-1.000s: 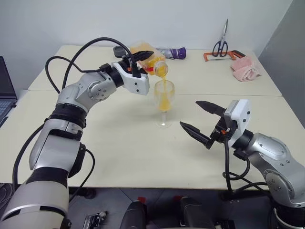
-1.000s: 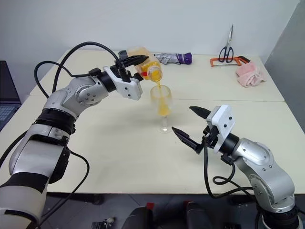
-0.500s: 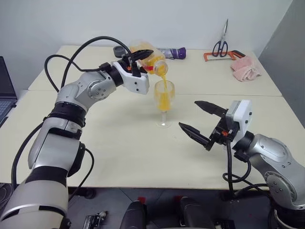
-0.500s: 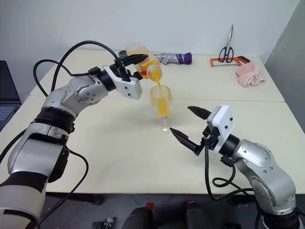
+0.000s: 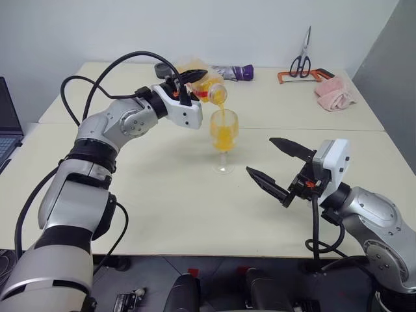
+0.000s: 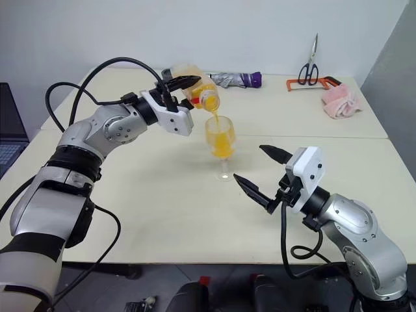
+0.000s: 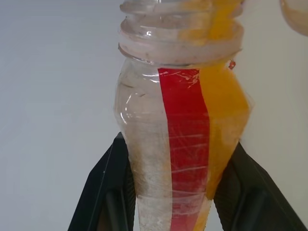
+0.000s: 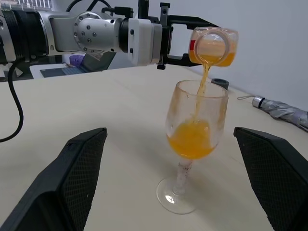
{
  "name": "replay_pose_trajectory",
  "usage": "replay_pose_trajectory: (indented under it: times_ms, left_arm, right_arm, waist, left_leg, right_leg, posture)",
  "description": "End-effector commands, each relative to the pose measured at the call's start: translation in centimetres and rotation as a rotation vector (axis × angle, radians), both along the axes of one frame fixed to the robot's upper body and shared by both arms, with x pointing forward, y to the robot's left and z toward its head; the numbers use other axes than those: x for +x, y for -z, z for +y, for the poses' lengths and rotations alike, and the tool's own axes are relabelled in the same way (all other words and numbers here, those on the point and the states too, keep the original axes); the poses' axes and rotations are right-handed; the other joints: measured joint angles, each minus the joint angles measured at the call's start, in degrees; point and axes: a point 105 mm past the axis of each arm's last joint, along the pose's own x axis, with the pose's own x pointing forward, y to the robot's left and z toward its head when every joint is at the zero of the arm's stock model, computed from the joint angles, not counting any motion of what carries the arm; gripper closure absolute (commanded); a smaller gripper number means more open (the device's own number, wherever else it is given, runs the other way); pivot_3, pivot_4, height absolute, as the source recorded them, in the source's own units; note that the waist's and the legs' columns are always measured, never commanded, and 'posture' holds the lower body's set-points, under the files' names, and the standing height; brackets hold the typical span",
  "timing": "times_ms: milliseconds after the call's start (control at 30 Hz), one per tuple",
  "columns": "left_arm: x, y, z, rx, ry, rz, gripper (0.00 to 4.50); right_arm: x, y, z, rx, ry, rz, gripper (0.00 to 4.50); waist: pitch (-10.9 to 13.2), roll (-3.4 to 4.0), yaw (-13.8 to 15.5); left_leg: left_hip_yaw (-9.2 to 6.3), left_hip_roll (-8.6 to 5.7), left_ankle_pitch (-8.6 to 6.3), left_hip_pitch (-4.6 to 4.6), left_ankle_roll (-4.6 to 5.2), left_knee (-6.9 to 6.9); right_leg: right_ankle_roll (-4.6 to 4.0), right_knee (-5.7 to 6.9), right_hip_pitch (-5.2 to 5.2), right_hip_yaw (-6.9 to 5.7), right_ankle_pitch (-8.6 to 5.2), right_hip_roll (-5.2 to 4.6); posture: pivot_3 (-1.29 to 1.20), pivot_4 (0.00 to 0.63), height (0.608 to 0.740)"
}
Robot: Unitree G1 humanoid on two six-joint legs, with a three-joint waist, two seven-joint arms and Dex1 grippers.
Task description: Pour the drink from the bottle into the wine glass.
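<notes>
Tables, two of them in pale cream (image 5: pixel 162 195), butt edge to edge under a plain white wall, with a grey panel at the right; along the far side lie a folded umbrella (image 5: pixel 235 71), scissors (image 5: pixel 301 60), an orange-handled tool (image 5: pixel 296 76) and a pink cloth (image 5: pixel 335 94), and a laptop (image 5: pixel 8 120) sits at the far left. Centre stage, the left end effector (image 5: pixel 188 81) is clamped on the bottle (image 5: pixel 207 84), tipped over so its mouth hangs just above the wine glass (image 5: pixel 224 140), and the drink (image 8: pixel 192 137) streams down into the bowl. The glass stands upright on the near table. The right end effector (image 5: pixel 279 169) waits near the glass, fingers spread wide, holding nothing. From the left wrist, the bottle's red stripe and threaded neck show close up between the black fingers (image 7: pixel 108 192); from the right wrist, you look straight into the bottle's open mouth and see the thin stream. Compared with a second ago, the orange level in the bowl has climbed, while both arms hold their places.
</notes>
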Motion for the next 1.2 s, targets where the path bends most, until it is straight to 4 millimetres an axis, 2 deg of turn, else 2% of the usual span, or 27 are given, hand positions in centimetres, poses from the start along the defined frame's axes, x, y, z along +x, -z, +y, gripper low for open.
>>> replay_pose_trajectory:
  times_ms: [33,1200]
  left_arm:
    - [-0.42,-2.76,-0.2,-0.03,0.015,-0.083,2.79]
    - [-0.43,-3.48,-0.35,0.002,0.016,-0.118,2.79]
  right_arm:
    - [-0.73,-0.95,0.3,0.016,-0.01,-0.052,0.0]
    - [-0.7,-0.23,0.17,-0.007,0.003,-0.04,0.0]
  waist:
    - [0.0,0.0,0.0]
    - [0.0,0.0,0.0]
  left_leg:
    - [0.0,0.0,0.0,0.0,0.0,0.0]
    - [0.02,0.0,0.0,0.02,0.0,0.04]
  right_leg:
    - [0.0,0.0,0.0,0.0,0.0,0.0]
    - [0.0,0.07,0.0,0.01,0.0,0.0]
  posture:
    - [0.0,0.15,0.74]
    - [0.0,0.15,0.74]
